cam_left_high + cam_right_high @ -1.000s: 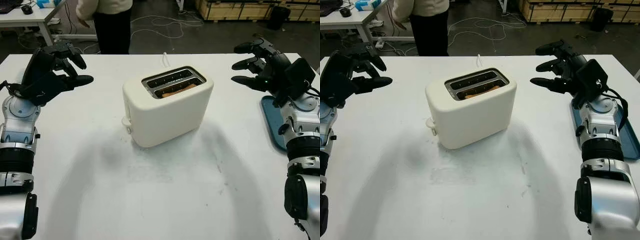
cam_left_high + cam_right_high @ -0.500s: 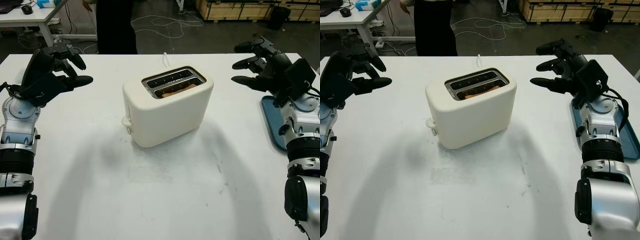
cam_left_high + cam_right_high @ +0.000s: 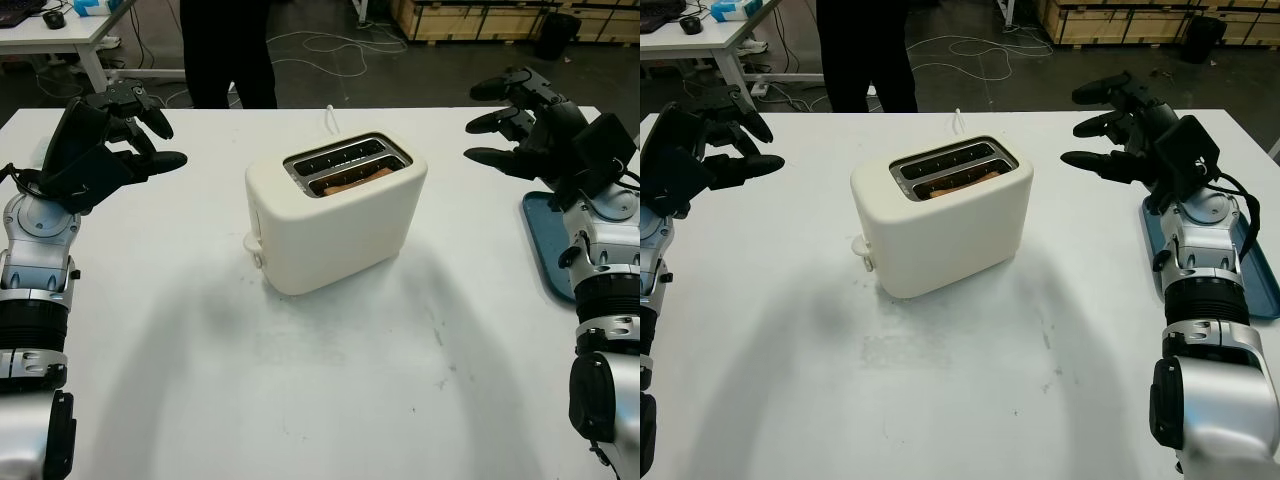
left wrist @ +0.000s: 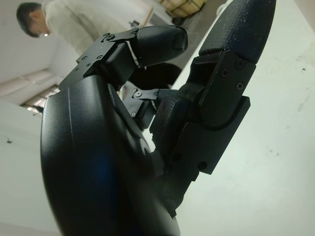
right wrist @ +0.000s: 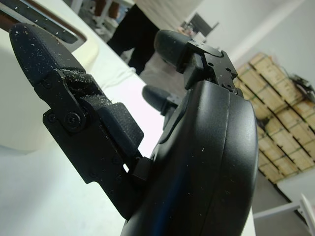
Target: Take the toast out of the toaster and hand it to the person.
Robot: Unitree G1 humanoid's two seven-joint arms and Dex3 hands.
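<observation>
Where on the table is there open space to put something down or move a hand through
The widest bare patch is the table in front of the toaster, between both arms. There are open lanes between the toaster and the left hand, and between the toaster and the open right hand. It is tighter by the blue tray at the right edge.

The white surface point(image 3: 330, 400) has small dark marks and soft shadows on it. A blue tray point(image 3: 545, 240) lies at its right edge. Behind the surface the floor point(image 3: 330, 75) is dark grey, and white cables point(image 3: 335, 45) lie on it in loops. At the far left stands a white desk point(image 3: 60, 30) with a dark mouse point(image 3: 54, 18) and a blue and white object on it. At the far right there are wooden crates point(image 3: 480, 18) and a black bin point(image 3: 557, 35).
</observation>
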